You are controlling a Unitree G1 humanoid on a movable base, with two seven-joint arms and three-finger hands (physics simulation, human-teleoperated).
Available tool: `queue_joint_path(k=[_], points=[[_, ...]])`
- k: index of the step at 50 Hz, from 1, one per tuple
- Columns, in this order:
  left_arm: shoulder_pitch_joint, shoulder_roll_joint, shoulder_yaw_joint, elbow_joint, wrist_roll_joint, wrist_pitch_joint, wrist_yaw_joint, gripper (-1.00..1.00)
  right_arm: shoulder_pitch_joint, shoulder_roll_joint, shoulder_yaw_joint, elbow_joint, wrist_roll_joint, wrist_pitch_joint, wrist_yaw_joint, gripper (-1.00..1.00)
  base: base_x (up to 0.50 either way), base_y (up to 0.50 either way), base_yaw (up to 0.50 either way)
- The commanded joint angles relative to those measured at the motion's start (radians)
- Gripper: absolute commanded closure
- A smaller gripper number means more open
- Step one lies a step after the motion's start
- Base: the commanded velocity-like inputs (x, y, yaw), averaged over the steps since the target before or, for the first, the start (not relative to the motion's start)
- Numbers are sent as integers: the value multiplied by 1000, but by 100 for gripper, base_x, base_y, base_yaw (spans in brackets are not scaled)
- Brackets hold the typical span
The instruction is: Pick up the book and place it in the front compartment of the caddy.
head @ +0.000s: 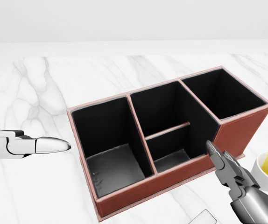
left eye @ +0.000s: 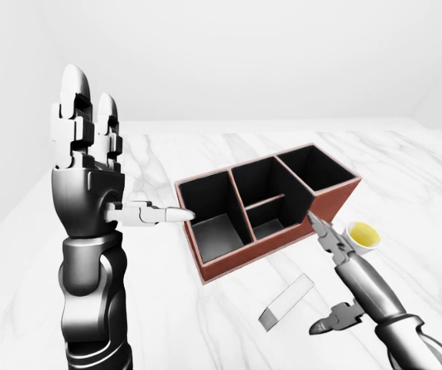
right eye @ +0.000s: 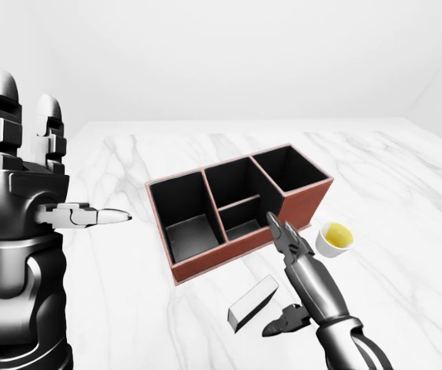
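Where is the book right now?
In the right-eye view the book lies flat on the marble table, below the caddy, just left of the right hand.

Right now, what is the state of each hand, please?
Left hand: open, fingers raised upright, holding nothing.
Right hand: open, fingers stretched toward the brown leather caddy, holding nothing.

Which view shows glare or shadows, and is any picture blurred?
All three views look sharp; head view: pale sheen on the caddy floor, left compartment; left-eye view: bright highlights on the left hand fingers, light shadow beside the book.
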State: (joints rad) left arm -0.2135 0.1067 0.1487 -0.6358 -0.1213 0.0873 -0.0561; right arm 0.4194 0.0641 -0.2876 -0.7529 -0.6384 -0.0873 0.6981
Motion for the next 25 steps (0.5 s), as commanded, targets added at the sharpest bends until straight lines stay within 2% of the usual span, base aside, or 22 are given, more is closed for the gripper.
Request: queue_joint_path(k=[1, 25], points=[[1, 0, 0, -5, 0, 0, 0, -100, 9, -15, 46, 56, -74, 0, 0, -100, 0, 0, 0], [4, -2, -2, -2, 4, 0, 0, -100, 37, -46, 109, 115, -161, 0, -7, -100, 0, 0, 0]])
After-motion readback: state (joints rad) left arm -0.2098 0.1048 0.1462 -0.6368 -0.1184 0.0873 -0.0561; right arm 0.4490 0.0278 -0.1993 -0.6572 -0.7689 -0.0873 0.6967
